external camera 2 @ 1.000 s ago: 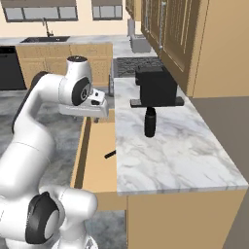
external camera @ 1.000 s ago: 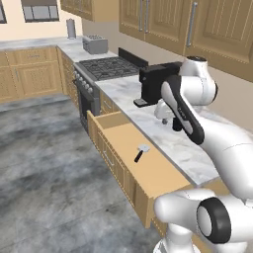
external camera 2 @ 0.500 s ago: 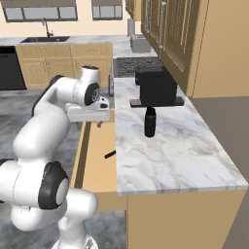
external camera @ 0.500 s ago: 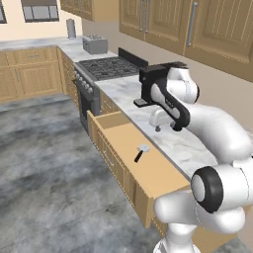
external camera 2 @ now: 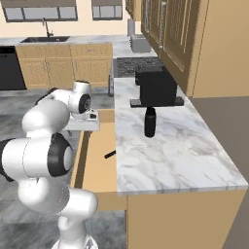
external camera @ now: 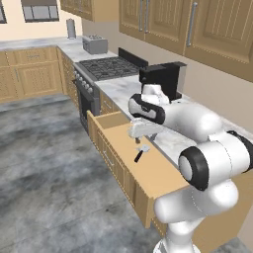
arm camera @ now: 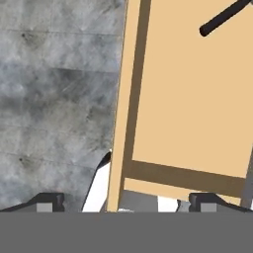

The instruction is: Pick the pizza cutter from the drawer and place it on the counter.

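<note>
Pizza cutter (external camera: pixel 141 151) lies on the tan floor of the open drawer (external camera: pixel 156 175), untouched. Over the last second the arm has lowered the claw (external camera: pixel 140 132) above the drawer (a reach, I judge, not yet a grasp), jaws fully spread and empty. Silvery wheel at 1 o'clock, black handle trailing toward 7.
</note>
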Tool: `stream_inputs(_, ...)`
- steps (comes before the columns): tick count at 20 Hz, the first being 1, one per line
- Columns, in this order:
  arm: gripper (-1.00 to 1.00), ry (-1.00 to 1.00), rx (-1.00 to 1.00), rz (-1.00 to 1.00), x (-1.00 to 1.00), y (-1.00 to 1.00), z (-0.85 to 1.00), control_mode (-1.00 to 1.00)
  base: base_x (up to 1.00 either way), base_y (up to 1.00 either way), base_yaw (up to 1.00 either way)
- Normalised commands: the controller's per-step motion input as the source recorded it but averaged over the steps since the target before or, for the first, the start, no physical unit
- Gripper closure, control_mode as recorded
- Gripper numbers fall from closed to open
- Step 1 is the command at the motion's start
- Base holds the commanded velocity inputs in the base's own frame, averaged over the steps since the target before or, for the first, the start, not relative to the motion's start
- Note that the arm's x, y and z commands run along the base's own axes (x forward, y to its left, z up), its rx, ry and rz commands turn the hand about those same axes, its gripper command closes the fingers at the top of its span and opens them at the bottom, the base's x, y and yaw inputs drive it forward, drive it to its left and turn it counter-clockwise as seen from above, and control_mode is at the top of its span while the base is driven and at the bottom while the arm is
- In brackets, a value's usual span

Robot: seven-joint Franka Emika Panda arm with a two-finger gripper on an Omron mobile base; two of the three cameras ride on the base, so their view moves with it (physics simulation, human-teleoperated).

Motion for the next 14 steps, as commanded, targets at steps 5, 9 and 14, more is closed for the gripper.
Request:
stream_inputs(5, -1.00, 0.05, 0.00, -0.07, 0.27, 0.40, -0.92, -1.00, 0.00, 0.00, 0.00)
stream_inputs(9, -1.00, 0.07, -0.01, -0.07, 0.22, 0.46, -0.91, -1.00, 0.00, 0.00, 0.00)
stream_inputs(14, -1.00, 0.03, 0.00, -0.03, 0.29, 0.20, -0.78, -1.00, 0.00, 0.00, 0.00)
